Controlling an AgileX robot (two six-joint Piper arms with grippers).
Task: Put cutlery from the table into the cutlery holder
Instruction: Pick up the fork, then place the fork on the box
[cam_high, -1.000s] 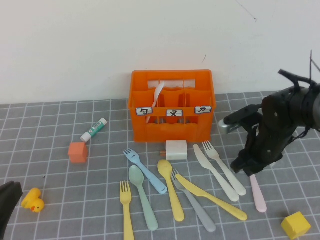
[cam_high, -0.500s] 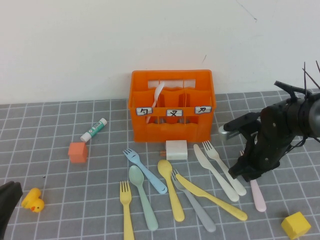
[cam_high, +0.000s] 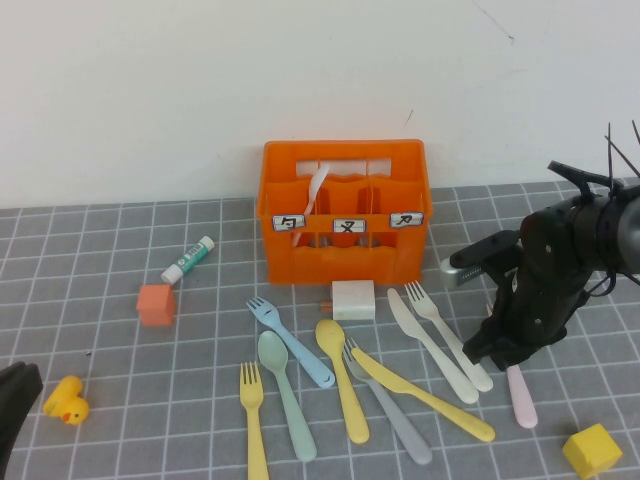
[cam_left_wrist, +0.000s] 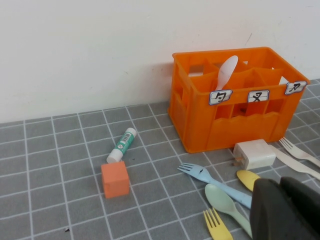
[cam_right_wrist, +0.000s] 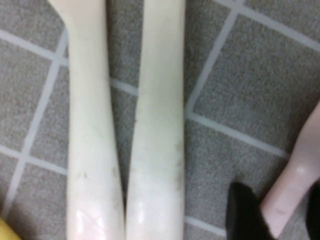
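Grey gridded table (cam_high: 120, 240), white wall behind. Bright orange slotted plastic crate (cam_high: 345, 212) at centre back; pastel plastic cutlery (cam_high: 340, 375) spread before it. Right gripper (cam_high: 500, 352) low over pink utensil handle (cam_high: 522, 397), fingers straddling it. Left gripper (cam_high: 15, 395) closed, parked near left.

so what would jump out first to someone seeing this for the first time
The bright orange cutlery holder at the back of the table, one white spoon already standing in it. In front lies a fan of pastel cutlery. The right gripper sits low over a pink piece on the right, jaws open around its handle; the left gripper is shut, parked at the near left.
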